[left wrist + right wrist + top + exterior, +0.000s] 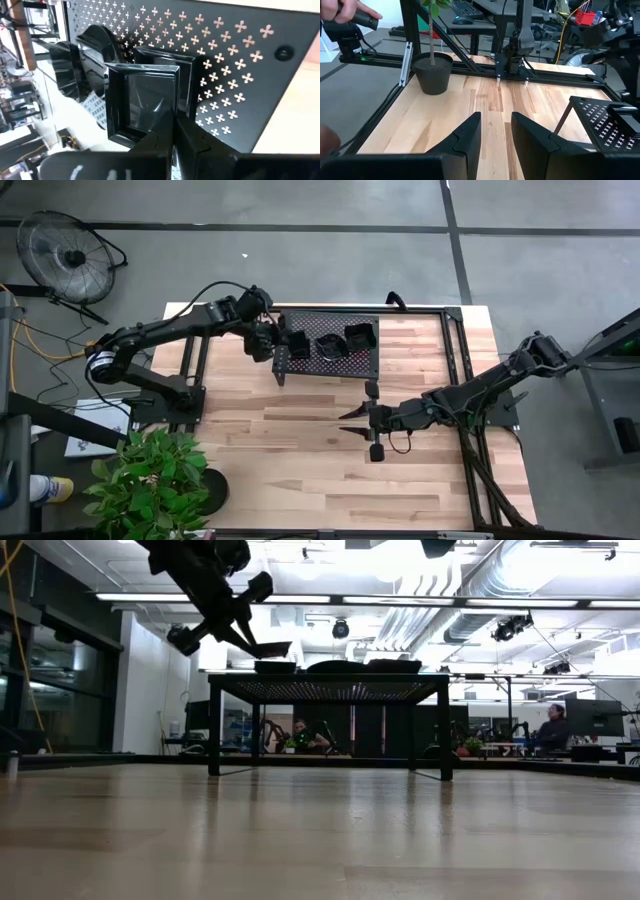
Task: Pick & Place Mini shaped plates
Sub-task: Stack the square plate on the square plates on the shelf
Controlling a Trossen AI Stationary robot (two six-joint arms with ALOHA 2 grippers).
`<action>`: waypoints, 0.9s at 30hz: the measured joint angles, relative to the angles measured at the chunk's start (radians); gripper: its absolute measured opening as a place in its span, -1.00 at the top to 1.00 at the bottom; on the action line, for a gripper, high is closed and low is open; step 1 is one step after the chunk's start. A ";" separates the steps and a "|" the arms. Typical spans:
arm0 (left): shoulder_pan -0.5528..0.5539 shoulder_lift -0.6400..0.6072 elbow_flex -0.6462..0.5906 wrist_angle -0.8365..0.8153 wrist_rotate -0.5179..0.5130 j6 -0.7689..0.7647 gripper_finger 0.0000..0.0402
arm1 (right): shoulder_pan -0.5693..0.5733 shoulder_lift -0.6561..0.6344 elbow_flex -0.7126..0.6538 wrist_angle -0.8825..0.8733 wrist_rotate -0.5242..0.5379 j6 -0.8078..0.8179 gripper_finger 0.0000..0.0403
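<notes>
A black perforated rack (330, 360) stands on legs at the far middle of the table. On it lie a square plate (300, 345), a round plate (331, 346) and another square plate (360, 335); the low view shows them as low dark shapes (335, 665) on its top. My left gripper (268, 338) is at the rack's left end, shut on a further square plate (142, 102). My right gripper (350, 421) hangs open over bare wood near the rack's near side, touching nothing (495, 130). My left gripper pinches the square plate by the rim nearest to it (167, 120) between its two fingers (155, 145). It comes from the table's left, slanting down. The plate (270, 645) is lifted clear, about level, just above the rack's left end.
A potted plant (150, 475) stands at the near left corner (432, 72). Black frame rails (462, 370) edge the table's right and far sides. A person's hand (350, 12) shows beyond the table's left end. Bare wood (300, 460) spreads across the near half.
</notes>
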 joint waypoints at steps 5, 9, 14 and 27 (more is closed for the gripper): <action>0.000 0.000 0.000 0.010 0.000 0.010 0.99 | 0.000 0.000 0.000 0.001 0.000 0.000 0.49; -0.001 0.000 0.000 0.006 0.002 0.021 0.99 | 0.000 0.000 0.000 0.003 0.000 0.000 0.49; -0.016 0.043 -0.001 0.001 -0.010 0.035 0.99 | 0.000 0.000 0.000 0.006 0.000 0.000 0.49; -0.023 0.069 0.000 0.039 -0.069 0.069 0.99 | 0.000 0.000 0.000 0.000 0.000 0.000 0.49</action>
